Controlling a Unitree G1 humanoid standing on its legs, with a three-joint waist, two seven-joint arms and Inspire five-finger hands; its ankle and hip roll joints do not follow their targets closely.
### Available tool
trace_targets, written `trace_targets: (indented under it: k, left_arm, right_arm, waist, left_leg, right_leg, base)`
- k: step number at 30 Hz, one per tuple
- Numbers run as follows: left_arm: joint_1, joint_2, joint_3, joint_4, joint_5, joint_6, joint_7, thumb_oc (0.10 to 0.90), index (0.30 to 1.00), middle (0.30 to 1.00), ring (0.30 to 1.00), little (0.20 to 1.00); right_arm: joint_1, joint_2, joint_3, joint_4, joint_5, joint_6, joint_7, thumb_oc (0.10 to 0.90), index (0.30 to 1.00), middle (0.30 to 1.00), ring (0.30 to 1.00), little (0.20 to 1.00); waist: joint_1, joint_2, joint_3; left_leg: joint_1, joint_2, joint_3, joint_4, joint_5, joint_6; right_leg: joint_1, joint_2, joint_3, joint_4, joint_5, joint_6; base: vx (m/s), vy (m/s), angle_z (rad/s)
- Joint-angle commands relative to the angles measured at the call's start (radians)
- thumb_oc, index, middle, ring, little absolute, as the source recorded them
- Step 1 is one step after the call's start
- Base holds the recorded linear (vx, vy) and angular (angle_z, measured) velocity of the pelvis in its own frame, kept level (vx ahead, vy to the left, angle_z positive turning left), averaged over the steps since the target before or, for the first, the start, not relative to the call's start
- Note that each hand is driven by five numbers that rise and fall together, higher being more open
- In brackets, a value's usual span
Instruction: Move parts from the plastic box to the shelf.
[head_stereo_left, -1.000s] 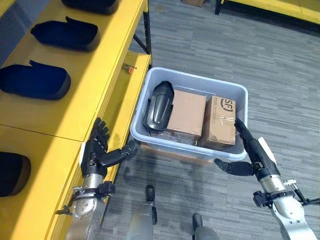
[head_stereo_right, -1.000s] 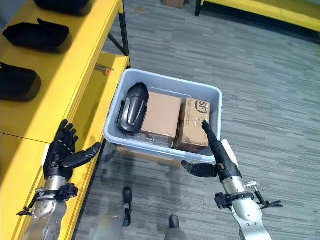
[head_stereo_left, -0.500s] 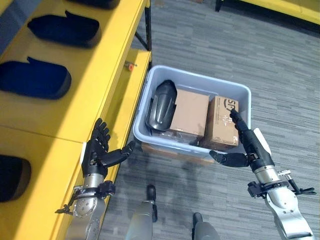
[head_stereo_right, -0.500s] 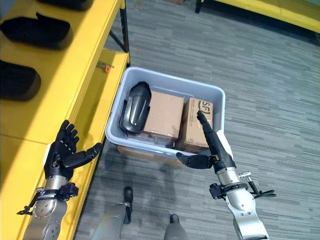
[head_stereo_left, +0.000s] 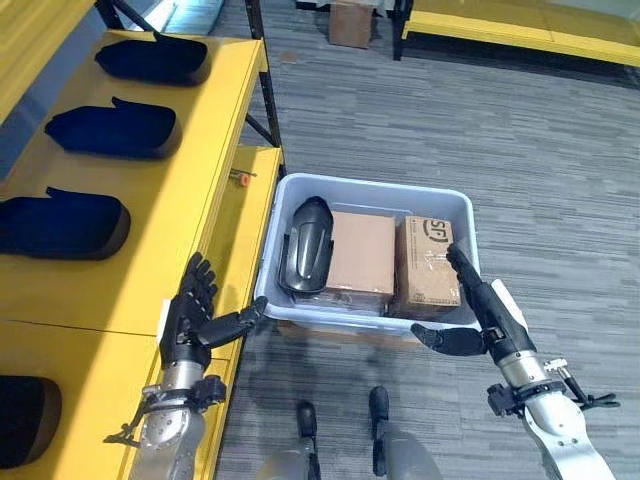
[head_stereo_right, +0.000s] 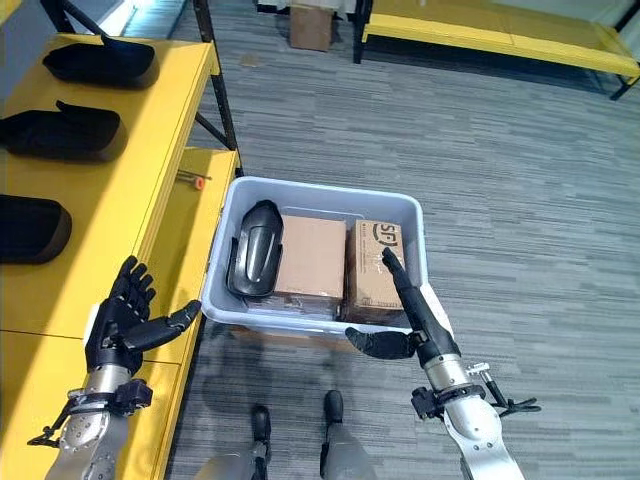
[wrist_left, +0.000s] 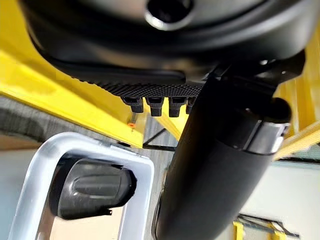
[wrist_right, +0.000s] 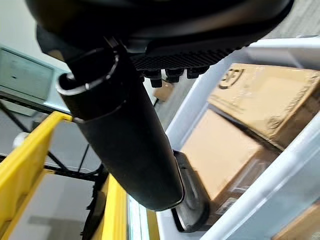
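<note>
A pale blue plastic box (head_stereo_left: 460, 205) stands on a cardboard box beside the yellow shelf (head_stereo_left: 215, 130). In it lie a black moulded part (head_stereo_left: 303, 246) on its left side and two cardboard boxes (head_stereo_left: 362, 251). My left hand (head_stereo_left: 190, 315) is open in front of the shelf's edge, its thumb reaching toward the box's near left corner. My right hand (head_stereo_left: 480, 312) is open at the box's near right corner, fingers straight over the right cardboard box (head_stereo_left: 428, 260), thumb below the rim. Neither hand holds anything.
Several black parts (head_stereo_left: 110, 130) lie in a row on the shelf's top level. A small orange piece (head_stereo_left: 240, 179) sits on the lower shelf board. Another cardboard box (head_stereo_left: 350, 22) and a low yellow rack (head_stereo_left: 520, 25) stand far back. Grey carpet surrounds the box.
The camera has tilted up, so the whole scene sits lower and more of the far floor shows. My right hand has drawn in closer to the box's near right corner.
</note>
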Motion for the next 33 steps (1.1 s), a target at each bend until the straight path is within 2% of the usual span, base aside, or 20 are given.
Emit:
trace_targets:
  k: [1,8,12,13,14,16,17,18,20,21,23,24,27,28,30,31,33]
  left_arm:
    - [-0.047,0.024,0.032,-0.112,0.015,-0.075,-0.03,0.9,1.0,1.0,1.0,1.0]
    - [-0.049,0.021,0.022,-0.114,0.009,-0.066,-0.027,0.9,1.0,1.0,1.0,1.0]
    - [-0.062,0.021,0.018,-0.107,0.003,-0.061,-0.025,0.9,1.0,1.0,1.0,1.0]
    - [-0.066,0.024,0.017,-0.105,0.005,-0.06,-0.025,0.9,1.0,1.0,1.0,1.0]
    - [-0.074,0.022,0.016,-0.104,0.002,-0.061,-0.026,0.9,1.0,1.0,1.0,1.0]
    - [-0.079,0.021,0.01,-0.106,0.01,-0.065,-0.024,0.9,1.0,1.0,1.0,1.0]
    - [-0.083,0.019,0.008,-0.103,0.012,-0.063,-0.022,0.9,1.0,1.0,1.0,1.0]
    - [-0.085,0.017,0.006,-0.102,0.007,-0.063,-0.024,0.9,1.0,1.0,1.0,1.0]
    - [-0.079,0.016,0.004,-0.104,-0.013,-0.06,-0.028,0.9,1.0,1.0,1.0,1.0]
    - [-0.078,0.018,0.001,-0.104,-0.014,-0.062,-0.027,0.9,1.0,1.0,1.0,1.0]
    - [-0.081,0.019,0.002,-0.098,-0.01,-0.063,-0.014,0.9,1.0,1.0,1.0,1.0]
    - [-0.073,0.01,0.002,-0.089,-0.012,-0.061,-0.015,0.9,1.0,1.0,1.0,1.0]
    - [-0.064,-0.004,-0.004,-0.08,-0.02,-0.064,-0.015,0.9,1.0,1.0,1.0,1.0]
    - [-0.064,-0.014,-0.007,-0.081,-0.042,-0.067,-0.014,0.9,1.0,1.0,1.0,1.0]
    - [-0.064,0.001,0.002,-0.093,-0.03,-0.074,-0.016,0.9,1.0,1.0,1.0,1.0]
    - [-0.064,0.001,0.003,-0.093,-0.03,-0.074,-0.016,0.9,1.0,1.0,1.0,1.0]
    - [-0.07,0.032,0.02,-0.122,-0.01,-0.085,-0.009,0.9,1.0,1.0,1.0,1.0]
  right_arm:
    - [-0.063,-0.045,-0.089,-0.085,0.031,-0.095,-0.011,0.9,1.0,1.0,1.0,1.0]
    - [-0.044,-0.048,-0.107,-0.093,0.048,-0.096,-0.016,0.9,1.0,1.0,1.0,1.0]
    - [-0.048,-0.052,-0.111,-0.096,0.054,-0.102,-0.021,0.9,1.0,1.0,1.0,1.0]
    - [-0.052,-0.057,-0.112,-0.099,0.058,-0.106,-0.023,0.9,1.0,1.0,1.0,1.0]
    - [-0.058,-0.069,-0.11,-0.101,0.06,-0.111,-0.028,0.9,1.0,1.0,1.0,1.0]
    - [-0.069,-0.087,-0.112,-0.11,0.053,-0.115,-0.031,0.9,1.0,1.0,1.0,1.0]
    - [-0.076,-0.092,-0.11,-0.109,0.048,-0.117,-0.034,0.9,1.0,1.0,1.0,1.0]
    - [-0.081,-0.094,-0.111,-0.108,0.045,-0.117,-0.037,0.9,1.0,1.0,1.0,1.0]
    - [-0.083,-0.096,-0.118,-0.11,0.053,-0.117,-0.044,0.9,1.0,1.0,1.0,1.0]
    - [-0.086,-0.1,-0.118,-0.109,0.051,-0.117,-0.05,0.9,1.0,1.0,1.0,1.0]
    - [-0.109,-0.104,-0.105,-0.099,0.038,-0.12,-0.071,0.9,1.0,1.0,1.0,1.0]
    - [-0.11,-0.1,-0.099,-0.096,0.027,-0.116,-0.074,0.9,1.0,1.0,1.0,1.0]
    - [-0.104,-0.092,-0.095,-0.096,0.012,-0.117,-0.075,0.9,1.0,1.0,1.0,1.0]
    - [-0.106,-0.082,-0.094,-0.099,-0.021,-0.106,-0.084,0.9,1.0,1.0,1.0,1.0]
    - [-0.114,-0.072,-0.089,-0.105,-0.031,-0.107,-0.084,0.9,1.0,1.0,1.0,1.0]
    - [-0.115,-0.071,-0.089,-0.104,-0.031,-0.107,-0.084,0.9,1.0,1.0,1.0,1.0]
    - [-0.156,-0.091,-0.077,-0.113,-0.087,-0.102,-0.095,0.9,1.0,1.0,1.0,1.0]
  waist:
    - [-0.019,0.005,-0.102]
    - [-0.032,0.026,-0.114]
    - [-0.036,0.026,-0.105]
    - [-0.037,0.023,-0.094]
    - [-0.031,0.019,-0.067]
    - [-0.013,0.016,-0.027]
    - [-0.009,0.011,-0.023]
    - [-0.015,0.011,-0.023]
    - [-0.024,0.012,-0.036]
    - [-0.021,0.014,-0.038]
    - [-0.015,0.039,-0.042]
    - [-0.015,0.058,-0.051]
    - [-0.009,0.069,-0.066]
    - [-0.001,0.08,-0.08]
    - [0.0,0.08,-0.076]
    - [0.002,0.078,-0.076]
    - [0.011,0.06,-0.069]
  left_leg:
    - [0.027,0.056,-0.023,0.043,-0.089,-0.024]
    - [0.053,0.089,-0.024,0.013,-0.067,-0.052]
    - [0.026,0.112,-0.03,0.073,-0.076,-0.069]
    - [0.004,0.122,-0.037,0.135,-0.077,-0.076]
    - [-0.055,0.137,-0.056,0.268,-0.052,-0.085]
    - [-0.131,0.103,-0.117,0.412,-0.029,-0.086]
    - [-0.165,0.089,-0.152,0.432,-0.015,-0.083]
    - [-0.185,0.105,-0.156,0.408,-0.014,-0.082]
    - [-0.19,0.182,-0.15,0.256,0.016,-0.081]
    - [-0.172,0.193,-0.159,0.185,0.041,-0.085]
    - [-0.163,0.21,-0.194,0.057,0.11,-0.106]
    - [-0.144,0.212,-0.167,0.008,0.11,-0.117]
    - [-0.111,0.212,-0.143,-0.026,0.103,-0.121]
    - [-0.103,0.185,-0.128,-0.021,0.087,-0.116]
    - [-0.108,0.16,-0.099,0.005,0.067,-0.107]
    - [-0.11,0.158,-0.097,0.009,0.064,-0.106]
    - [-0.125,0.133,-0.065,0.05,0.022,-0.085]
  right_leg:
    - [0.056,0.009,-0.017,0.049,-0.152,0.041]
    - [0.071,0.035,-0.02,0.072,-0.193,0.017]
    - [0.067,0.049,-0.016,0.094,-0.216,-0.002]
    - [0.068,0.053,-0.014,0.102,-0.223,-0.013]
    - [0.081,0.059,-0.019,0.113,-0.233,-0.034]
    - [0.094,0.063,-0.02,0.129,-0.243,-0.053]
    - [0.088,0.06,-0.017,0.136,-0.249,-0.055]
    - [0.086,0.055,-0.021,0.141,-0.255,-0.053]
    - [0.086,0.031,-0.025,0.139,-0.263,-0.036]
    - [0.084,0.023,-0.021,0.142,-0.266,-0.031]
    - [0.086,0.025,0.0,0.15,-0.28,-0.018]
    - [0.096,0.024,0.01,0.143,-0.284,-0.01]
    - [0.109,0.018,0.022,0.126,-0.281,-0.003]
    - [0.113,-0.021,0.024,0.099,-0.263,0.018]
    - [0.115,-0.056,0.037,0.079,-0.24,0.037]
    - [0.115,-0.058,0.038,0.077,-0.239,0.038]
    - [0.111,-0.102,0.044,0.055,-0.214,0.064]
  base:
    - [0.09,-0.112,0.05]
    - [0.06,-0.113,0.06]
    - [0.01,-0.134,0.06]
    - [-0.04,-0.198,0.15]
    - [-0.07,-0.257,0.24]
    - [-0.09,-0.152,0.4]
    - [-0.05,-0.03,0.32]
    - [0.0,0.035,0.1]
    - [0.1,0.116,0.09]
    - [0.13,0.146,0.14]
    - [0.17,0.232,0.02]
    - [0.15,0.226,-0.1]
    - [0.15,0.206,-0.38]
    - [0.14,0.305,-0.57]
    - [0.12,0.31,-0.37]
    - [0.1,0.273,-0.22]
    - [0.07,0.227,-0.11]
